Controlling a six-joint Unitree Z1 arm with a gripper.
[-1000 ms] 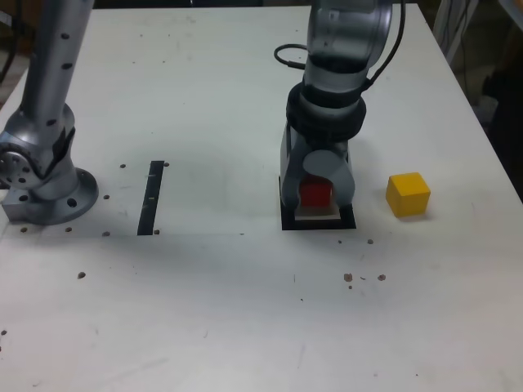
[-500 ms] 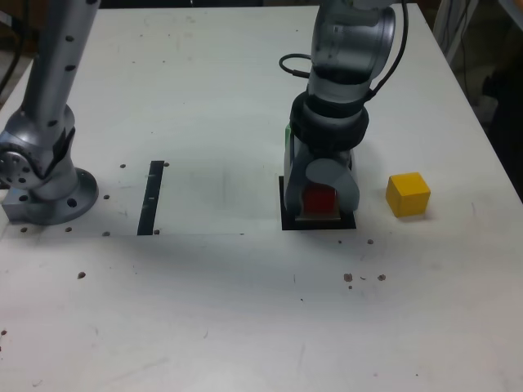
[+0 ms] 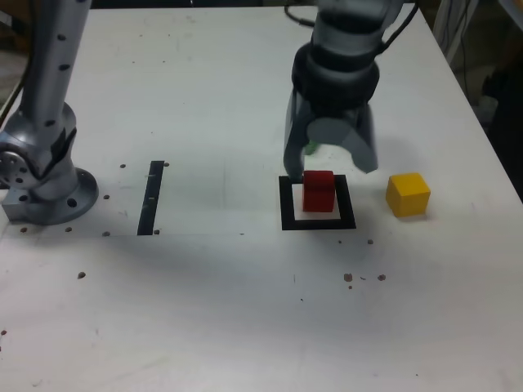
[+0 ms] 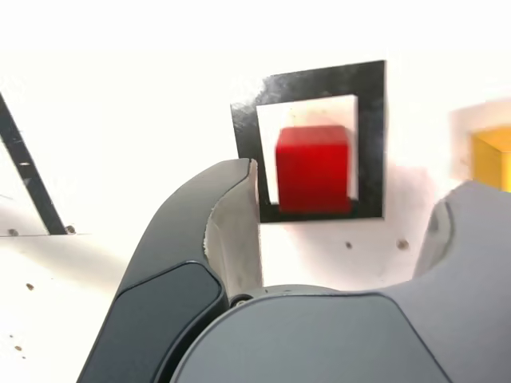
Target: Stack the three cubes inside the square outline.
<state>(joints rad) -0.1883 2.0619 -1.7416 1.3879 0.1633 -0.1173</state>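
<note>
The red cube [image 3: 319, 190] stands on the table inside the square outline [image 3: 286, 204], free of any grip. My gripper [image 3: 330, 163] hangs open a little above and behind it, fingers spread wider than the cube. In the wrist view the red cube [image 4: 313, 167] fills most of the pale centre of the square outline [image 4: 371, 144], between my open gripper's [image 4: 351, 183] fingers. The yellow cube [image 3: 408, 193] rests on the table at the exterior view's right of the outline, and also shows at the wrist view's edge [image 4: 493, 155]. Only a sliver of the green cube [image 3: 310, 148] peeks out behind my gripper.
A straight black tape strip [image 3: 151, 198] lies at the exterior view's left of the outline. The arm's base [image 3: 45, 184] stands near the table's left edge. Small dark specks dot the white table [image 3: 245, 310].
My gripper was down around the red cube in the outline; it has opened and risen, leaving the cube standing there. The yellow cube has not moved.
</note>
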